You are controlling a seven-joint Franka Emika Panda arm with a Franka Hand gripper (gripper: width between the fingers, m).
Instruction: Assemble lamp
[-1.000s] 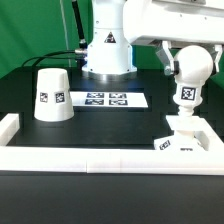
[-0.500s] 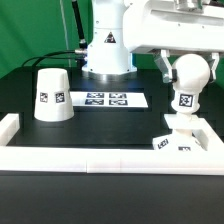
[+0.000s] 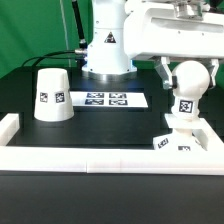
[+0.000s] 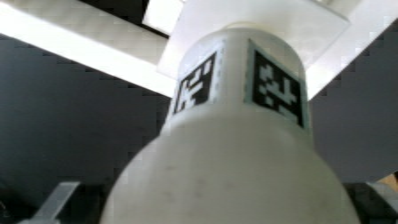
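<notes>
My gripper [image 3: 190,70] is shut on the ball of the white lamp bulb [image 3: 191,80] and holds it upright, stem down. The tagged stem [image 3: 184,104] reaches down to the flat square lamp base [image 3: 181,142] at the exterior view's right. I cannot tell whether the stem is seated in the base. In the wrist view the bulb [image 4: 222,130] fills the frame, with a finger [image 4: 54,200] at each side of it. The tapered lamp shade [image 3: 52,94] stands alone at the exterior view's left.
The marker board [image 3: 105,99] lies flat in the middle, in front of the big white robot pedestal [image 3: 107,50]. A low white rail [image 3: 90,158] runs along the front edge, with a short piece [image 3: 9,128] at the left.
My gripper has moved down a little with the bulb, bringing the stem closer onto the base. The shade and base have not moved.
</notes>
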